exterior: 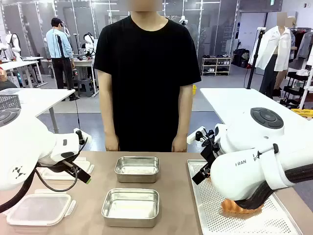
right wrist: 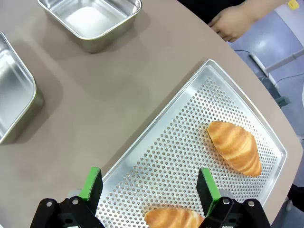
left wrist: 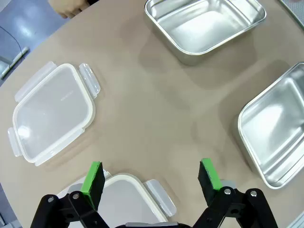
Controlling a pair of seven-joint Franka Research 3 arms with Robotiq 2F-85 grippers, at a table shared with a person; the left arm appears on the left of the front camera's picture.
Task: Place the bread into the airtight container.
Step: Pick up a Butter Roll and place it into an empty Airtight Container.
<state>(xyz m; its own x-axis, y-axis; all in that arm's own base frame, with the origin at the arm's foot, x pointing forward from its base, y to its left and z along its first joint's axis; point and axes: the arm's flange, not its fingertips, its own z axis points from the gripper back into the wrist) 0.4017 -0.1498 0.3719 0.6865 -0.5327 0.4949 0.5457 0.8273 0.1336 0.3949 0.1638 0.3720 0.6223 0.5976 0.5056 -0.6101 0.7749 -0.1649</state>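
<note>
The bread is two croissants, both on the perforated tray (right wrist: pixel 190 118) at the robot's right, and neither has been lifted. The nearer croissant (right wrist: pixel 173 218) lies just below the gap of the right gripper (right wrist: pixel 149 175), and the farther croissant (right wrist: pixel 235 147) lies toward the tray's outer corner. The right gripper hangs above the tray with its jaws spread wide and nothing between them. That spread suits a broad, soft pastry, and the gripper seems lined up to come down on the nearer one. Two steel boxes stand in the middle of the table (exterior: pixel 176 196), the near box (exterior: pixel 130 221) and the far box (exterior: pixel 137 177). Both are uncovered and empty, so bread can be lowered straight in; the near one looks like the shorter carry from the tray. Their plastic lids are set off to the robot's left, out of the carrying path: one lid (left wrist: pixel 52 111) lies flat on the table, and the other lid (left wrist: pixel 126 197) sits under the left gripper (left wrist: pixel 151 166). That gripper is also wide open and empty, probably waiting there to deal with a lid once a box is filled. The person (exterior: pixel 146 73) stands at the far edge with a hand (right wrist: pixel 232 21) hanging by the table's rim, clear of the tray, which leaves the arms room to work.
</note>
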